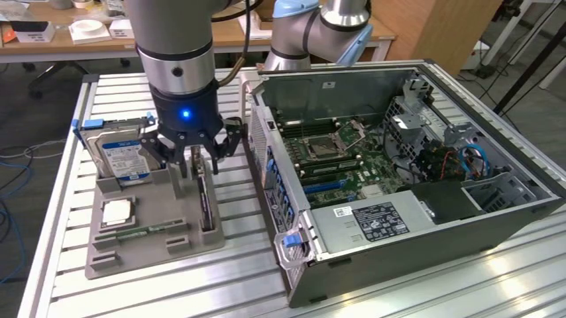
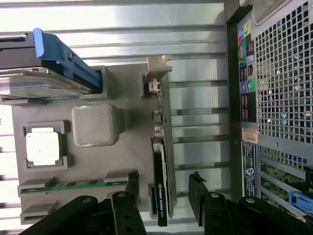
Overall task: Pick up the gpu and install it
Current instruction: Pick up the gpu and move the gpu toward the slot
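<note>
1. Over the tray (image 1: 106, 262), the gripper (image 1: 199, 158) hangs right above the gpu (image 1: 206, 202).
2. On its thin edge, the gpu stands in a slot of the tray. In the exterior view the drive (image 1: 119, 149) is at 10 o'clock from it, and the case (image 1: 495, 218) is at 3 o'clock.
3. Spread wide apart, the fingers (image 2: 131, 188) have one on each flat side of the gpu, with a small gap on both sides. They hold nothing yet.
4. The step in hand looks like the grab. To do it well, the gpu should sit right in the middle of the gap; it seems a little nearer one finger now.
5. The fingers should go straight down, not leaning, and press on the flat sides.
6. The squeeze should be firm but soft, because the gpu is thin and could bend or slip.
7. The grip should stay away from the silver bracket (image 2: 157, 73) at the far end.
8. The slot is snug, so a straight pull up would likely keep the gpu from catching on the tray.
</note>
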Action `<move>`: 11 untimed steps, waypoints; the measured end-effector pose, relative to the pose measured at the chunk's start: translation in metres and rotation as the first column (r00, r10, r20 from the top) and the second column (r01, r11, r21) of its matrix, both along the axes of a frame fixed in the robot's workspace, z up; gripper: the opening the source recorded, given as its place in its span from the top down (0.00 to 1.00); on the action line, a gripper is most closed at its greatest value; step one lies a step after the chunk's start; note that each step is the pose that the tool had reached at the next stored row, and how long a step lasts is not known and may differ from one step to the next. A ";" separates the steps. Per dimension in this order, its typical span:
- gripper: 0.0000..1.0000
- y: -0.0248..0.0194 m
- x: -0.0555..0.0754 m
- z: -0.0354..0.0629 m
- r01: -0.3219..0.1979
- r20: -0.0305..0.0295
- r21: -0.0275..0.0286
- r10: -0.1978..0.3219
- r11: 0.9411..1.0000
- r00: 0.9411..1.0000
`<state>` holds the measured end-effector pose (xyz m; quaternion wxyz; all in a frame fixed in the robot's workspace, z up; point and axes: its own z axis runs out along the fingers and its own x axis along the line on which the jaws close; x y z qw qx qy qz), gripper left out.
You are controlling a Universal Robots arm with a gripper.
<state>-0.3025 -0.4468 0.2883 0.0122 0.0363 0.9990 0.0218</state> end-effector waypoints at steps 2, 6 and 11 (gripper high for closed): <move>0.47 0.0000 0.000 -0.0009 0.000 0.000 0.000 0.000 1.000 1.000; 0.47 0.0000 0.000 -0.0028 0.000 0.000 0.000 0.000 1.000 1.000; 0.47 0.0000 0.000 -0.0052 0.000 0.000 0.000 0.000 1.000 1.000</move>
